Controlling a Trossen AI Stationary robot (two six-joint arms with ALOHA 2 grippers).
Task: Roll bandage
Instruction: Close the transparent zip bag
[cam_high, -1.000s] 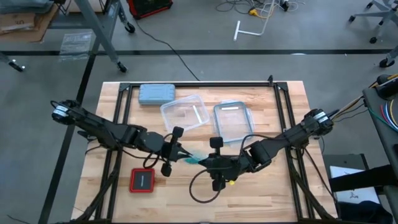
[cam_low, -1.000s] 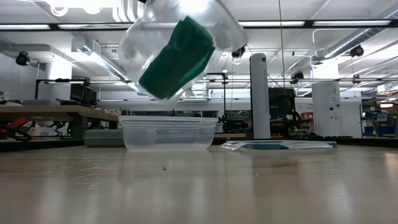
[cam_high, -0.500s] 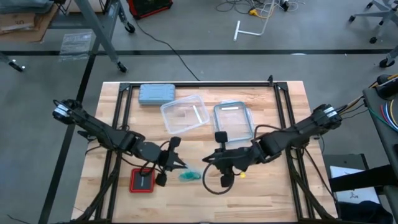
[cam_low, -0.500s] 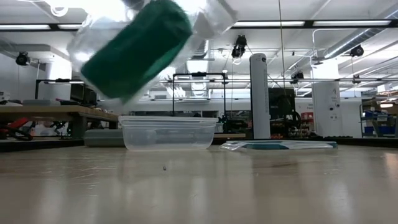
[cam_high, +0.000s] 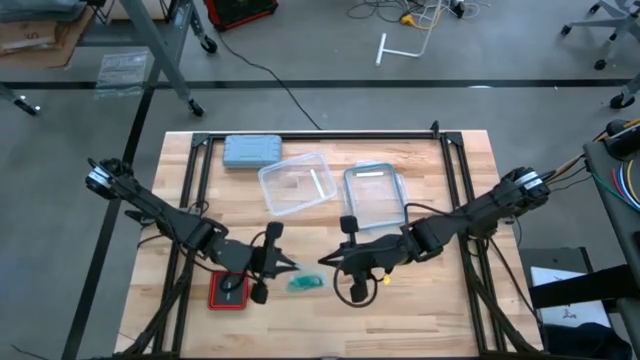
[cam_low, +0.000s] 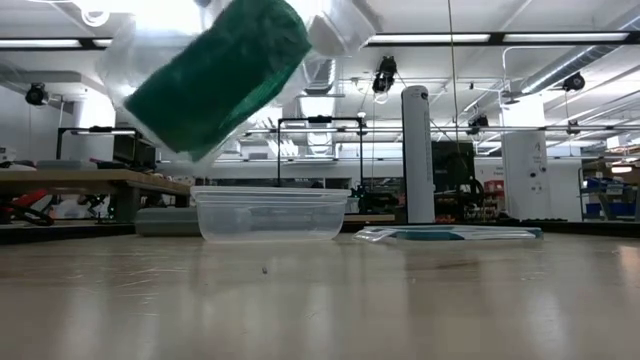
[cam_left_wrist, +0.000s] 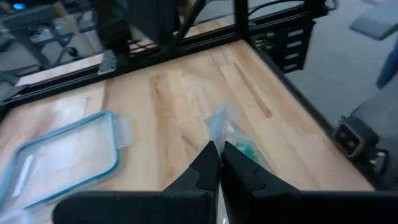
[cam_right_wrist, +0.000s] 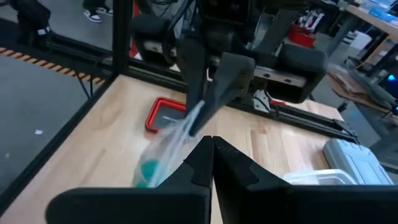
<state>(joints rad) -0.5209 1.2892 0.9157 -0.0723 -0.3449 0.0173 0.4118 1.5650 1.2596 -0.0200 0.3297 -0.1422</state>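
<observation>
Bandage (cam_high: 303, 285) in clear bag has swung left w/ both tools (cam_high: 283, 266) (cam_high: 325, 259), only left one clenched on bag; next: unbag it.

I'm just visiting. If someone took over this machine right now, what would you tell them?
Left gripper: shut on the clear bag, near the table's front middle.
Right gripper: shut, empty, clear of the bag.
The bandage: a green roll inside that bag, held off the table by the left gripper.
Done: bandage looks rolled up.
Left: probably set the bag down or get the roll out; unclear.
</observation>
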